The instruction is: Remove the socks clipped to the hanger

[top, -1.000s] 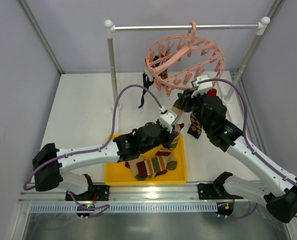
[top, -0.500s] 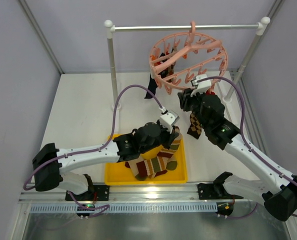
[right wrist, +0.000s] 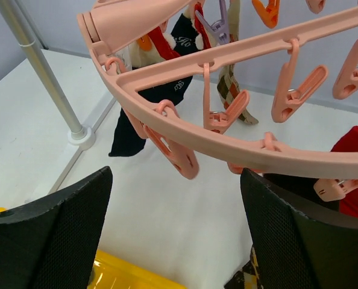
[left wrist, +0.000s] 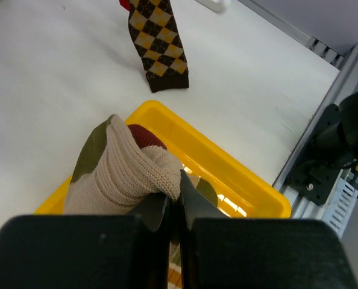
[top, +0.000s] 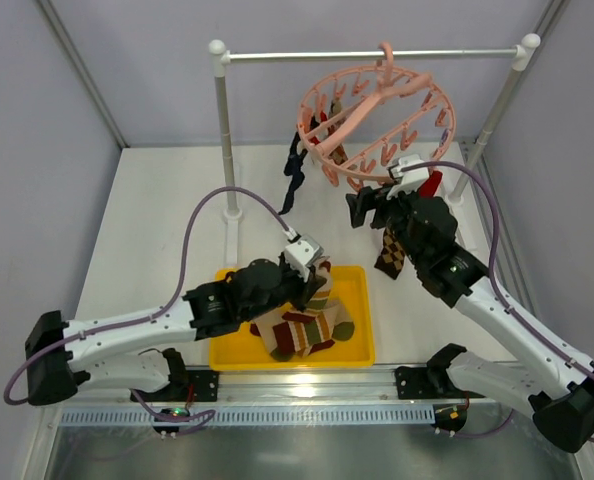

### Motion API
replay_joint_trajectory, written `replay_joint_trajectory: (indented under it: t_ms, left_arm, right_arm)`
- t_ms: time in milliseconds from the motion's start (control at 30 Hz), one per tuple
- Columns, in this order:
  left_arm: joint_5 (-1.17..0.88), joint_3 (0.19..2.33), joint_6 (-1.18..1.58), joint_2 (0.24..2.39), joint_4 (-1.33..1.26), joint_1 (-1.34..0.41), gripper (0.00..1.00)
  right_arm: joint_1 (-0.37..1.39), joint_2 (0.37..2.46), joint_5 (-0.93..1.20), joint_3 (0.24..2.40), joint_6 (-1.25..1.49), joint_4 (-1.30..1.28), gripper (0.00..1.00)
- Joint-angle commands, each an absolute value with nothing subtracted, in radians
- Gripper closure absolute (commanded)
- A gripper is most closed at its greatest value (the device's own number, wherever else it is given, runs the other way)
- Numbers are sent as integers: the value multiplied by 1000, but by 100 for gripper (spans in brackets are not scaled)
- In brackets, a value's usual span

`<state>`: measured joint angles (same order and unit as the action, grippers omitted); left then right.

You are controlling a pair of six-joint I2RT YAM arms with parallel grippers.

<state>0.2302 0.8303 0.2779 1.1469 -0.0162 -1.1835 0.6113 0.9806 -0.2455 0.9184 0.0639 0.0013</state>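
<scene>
The pink ring hanger [top: 377, 118] hangs by its hook from the rail, and its ring [right wrist: 227, 143] crosses the right wrist view. A dark navy sock [top: 294, 180] [right wrist: 144, 114], a red sock [top: 429, 185] [right wrist: 357, 174] and an argyle sock [top: 389, 252] [left wrist: 158, 42] still dangle from its clips. My right gripper [top: 362, 210] [right wrist: 176, 241] stands open just below the ring, with nothing between its fingers. Over the yellow tray [top: 362, 352] my left gripper [top: 315, 280] [left wrist: 174, 195] is shut on the tan cuff of a striped sock [left wrist: 125, 168]. More striped socks [top: 302, 330] lie in the tray.
The white-and-metal rail stand has its left post [top: 224, 140] [right wrist: 40, 72] and right post [top: 497, 110] on the white table, with a round foot [right wrist: 82, 135]. The yellow tray's rim [left wrist: 227, 162] lies near the front edge, next to the metal base rail [top: 307, 410].
My right gripper has opened wide under the ring, and the hanger has swung right. My left arm has drawn back toward the near left, carrying the striped sock over the tray.
</scene>
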Motion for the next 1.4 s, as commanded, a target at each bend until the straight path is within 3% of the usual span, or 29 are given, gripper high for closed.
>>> replay_joint_trajectory:
  t_ms: [0, 133, 500, 533, 600, 633, 667, 700, 1067, 1367]
  left_arm:
    - [88, 810, 219, 1019, 84, -1174, 100]
    - [-24, 807, 235, 967, 263, -1167, 100]
    - [155, 813, 399, 1009, 491, -1161, 99]
    - [190, 818, 411, 1015, 517, -1163, 79]
    - [198, 830, 413, 1023, 537, -1161, 49]
    - [198, 836, 414, 1025, 555, -1161, 27]
    - [201, 841, 416, 1028, 564, -1163, 18]
    - [204, 847, 417, 1032, 572, -1161, 1]
    - [567, 998, 479, 1068, 723, -1152, 0]
    - [157, 882, 379, 991, 202, -796, 0]
  right_arm:
    - [611, 933, -253, 890, 67, 8, 13]
    - [611, 885, -274, 839, 77, 6, 8]
    - [611, 775, -362, 733, 101, -43, 0]
    - [609, 766, -367, 732, 98, -48, 0]
    - [607, 746, -376, 732, 95, -54, 0]
    - [609, 741, -380, 732, 95, -63, 0]
    - [609, 733, -387, 733, 95, -66, 0]
    - [607, 729, -394, 736, 95, -72, 0]
    - [552, 661, -560, 752, 124, -144, 0]
    - [275, 670, -292, 713, 238, -120, 0]
